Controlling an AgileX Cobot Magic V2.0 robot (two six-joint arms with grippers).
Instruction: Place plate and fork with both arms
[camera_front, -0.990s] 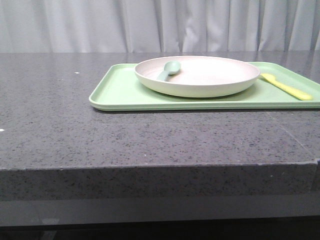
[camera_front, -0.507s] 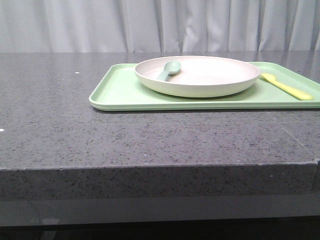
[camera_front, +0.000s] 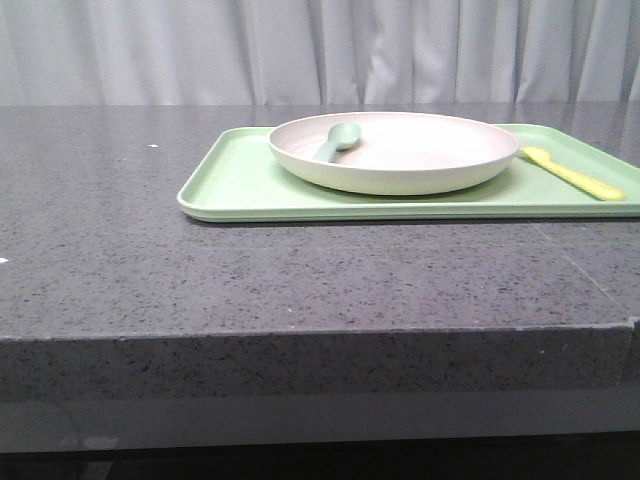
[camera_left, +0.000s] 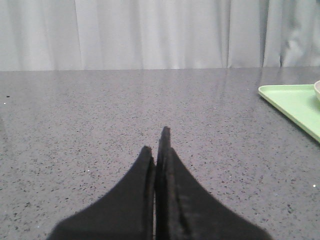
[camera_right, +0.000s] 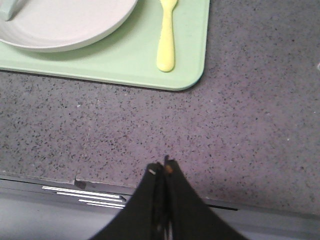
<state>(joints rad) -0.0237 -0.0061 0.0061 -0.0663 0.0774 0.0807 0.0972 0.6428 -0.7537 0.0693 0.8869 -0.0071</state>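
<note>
The cream plate (camera_front: 395, 150) sits on a light-green tray (camera_front: 240, 185) at the table's far right; it also shows in the right wrist view (camera_right: 65, 22). The yellow fork (camera_front: 572, 173) lies on the tray to the right of the plate, seen too in the right wrist view (camera_right: 166, 35). My left gripper (camera_left: 156, 142) is shut and empty, low over bare table left of the tray (camera_left: 295, 102). My right gripper (camera_right: 162, 167) is shut and empty above the table's front edge, short of the tray (camera_right: 125, 62). Neither gripper shows in the front view.
A grey-green spoon (camera_front: 338, 138) lies in the plate, its end visible in the right wrist view (camera_right: 7, 10). The dark speckled table (camera_front: 200, 270) has a front edge (camera_right: 100, 182) close under the right gripper. White curtains hang behind.
</note>
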